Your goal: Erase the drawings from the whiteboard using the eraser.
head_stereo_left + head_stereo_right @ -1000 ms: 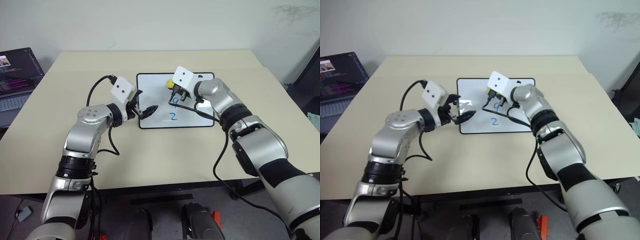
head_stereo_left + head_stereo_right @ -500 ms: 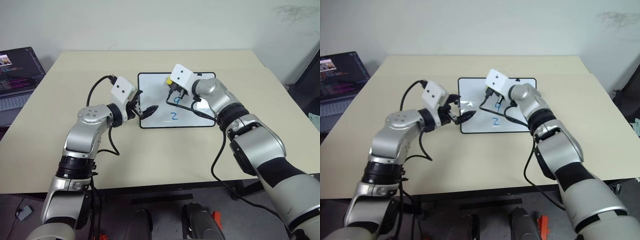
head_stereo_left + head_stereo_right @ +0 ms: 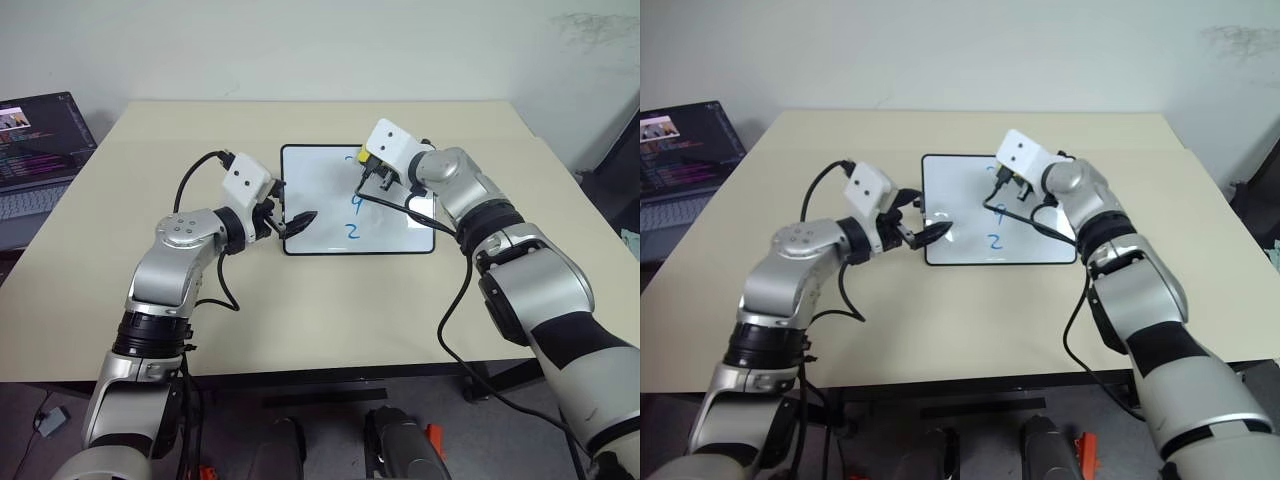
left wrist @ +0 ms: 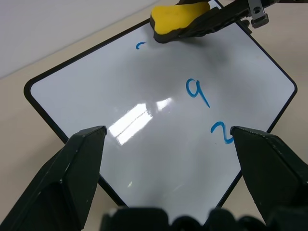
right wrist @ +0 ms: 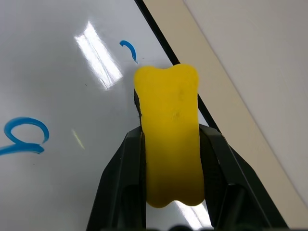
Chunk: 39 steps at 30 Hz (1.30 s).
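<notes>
Right wrist view | right gripper (image 5: 171, 159) clenched on eraser (image 5: 171, 144) | over whiteboard (image 5: 57, 144) edge

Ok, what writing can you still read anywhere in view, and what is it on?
"9": blue marker, on the glossy white black-framed whiteboard, mid-board.
"2": blue marker, same board, below the 9.
Short blue curved stroke beside the yellow eraser: a remnant, unreadable.
Open laptop screen: text too small to read.

The eraser (image 5: 171, 139) seems to have wiped off the rest of the top numeral (image 5: 128, 49).
</notes>
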Tool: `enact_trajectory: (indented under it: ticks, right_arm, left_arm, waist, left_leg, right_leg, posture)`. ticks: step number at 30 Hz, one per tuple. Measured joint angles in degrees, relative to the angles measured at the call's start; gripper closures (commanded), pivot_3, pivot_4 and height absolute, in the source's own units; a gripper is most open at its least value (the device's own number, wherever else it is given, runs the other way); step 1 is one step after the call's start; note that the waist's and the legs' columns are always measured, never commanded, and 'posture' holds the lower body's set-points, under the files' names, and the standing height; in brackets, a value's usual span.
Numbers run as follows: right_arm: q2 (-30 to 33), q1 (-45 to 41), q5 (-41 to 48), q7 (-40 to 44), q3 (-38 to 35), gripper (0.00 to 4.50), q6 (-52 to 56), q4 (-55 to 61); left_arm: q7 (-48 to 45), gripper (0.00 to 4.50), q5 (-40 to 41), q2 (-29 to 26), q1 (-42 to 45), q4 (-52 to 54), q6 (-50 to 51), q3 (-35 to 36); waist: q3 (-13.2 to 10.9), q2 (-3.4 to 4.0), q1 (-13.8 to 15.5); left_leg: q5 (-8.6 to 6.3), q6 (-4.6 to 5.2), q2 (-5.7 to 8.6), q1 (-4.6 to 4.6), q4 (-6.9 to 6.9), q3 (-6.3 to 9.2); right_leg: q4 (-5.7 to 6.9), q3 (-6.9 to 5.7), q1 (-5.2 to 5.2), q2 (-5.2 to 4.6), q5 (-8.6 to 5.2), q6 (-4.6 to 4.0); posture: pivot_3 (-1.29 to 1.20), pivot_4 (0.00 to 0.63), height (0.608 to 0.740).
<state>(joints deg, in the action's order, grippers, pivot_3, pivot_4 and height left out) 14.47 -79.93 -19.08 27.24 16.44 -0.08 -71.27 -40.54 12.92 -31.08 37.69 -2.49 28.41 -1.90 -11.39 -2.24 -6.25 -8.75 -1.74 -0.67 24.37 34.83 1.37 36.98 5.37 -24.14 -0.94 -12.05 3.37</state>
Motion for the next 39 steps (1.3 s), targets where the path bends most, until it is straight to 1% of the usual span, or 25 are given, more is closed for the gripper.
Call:
enact_trajectory:
  ticks: [4, 10, 25, 32, 39]
  right_arm:
    - [-0.52, -0.02, 0.07, 0.17, -0.57, 3.38, 0.38, 0.01]
    - [-4.75, -0.38, 0.08, 0.37, -0.71, 3.38, 0.49, 0.01]
    - [-8.30, -3.09, 0.12, -0.46, -1.40, 3.39, 0.69, -2.14]
    - [-7.46, -3.60, 0.07, -1.15, -1.75, 3.39, 0.96, -2.62]
    - [-2.37, -3.44, -0.05, -1.25, -1.75, 3.39, 1.52, -2.62]
  left_arm:
    - [0.36, 0.00, -0.05, 0.05, 0.00, -0.02, -0.05, 0.01]
    - [2.15, 0.00, -0.30, 1.27, 0.68, -0.46, -0.34, 0.06]
    - [2.41, 0.00, -0.32, 1.25, 0.69, -0.83, -0.42, 0.09]
    - [2.47, 0.00, -0.32, 1.25, 0.72, -1.36, -0.59, 0.11]
    - [2.68, 0.00, -0.34, 1.27, 0.84, -2.66, -1.50, 0.18]
  waist:
    - [0.00, 0.00, -0.05]
    - [0.00, 0.00, -0.78]
    - [-0.01, 0.01, -0.61]
    - [-0.01, 0.01, -0.19]
    - [-0.01, 0.01, 0.09]
  left_leg:
    - [0.00, 0.00, 0.00, 0.00, 0.00, -0.01]
    - [0.00, 0.00, -0.04, -0.01, -0.01, 0.01]
    - [-0.01, -0.01, -0.04, 0.07, -0.21, 0.01]
    - [-0.01, -0.01, -0.04, 0.14, -0.30, 0.02]
    - [-0.01, -0.01, -0.01, 0.14, -0.26, 0.00]
  right_leg:
    - [-0.01, 0.01, 0.00, 0.00, 0.00, 0.00]
    - [0.06, 0.01, -0.03, 0.06, 0.01, 0.00]
    - [-0.04, -0.01, -0.16, 0.05, -0.02, 0.00]
    - [-0.09, -0.04, -0.23, 0.05, -0.03, 0.03]
    - [-0.07, -0.02, -0.21, 0.02, -0.04, 0.00]
  posture:
    - [0.00, 0.150, 0.740]
    - [0.00, 0.150, 0.740]
    - [0.00, 0.150, 0.740]
    - [0.00, 0.150, 0.740]
    - [0.00, 0.150, 0.740]
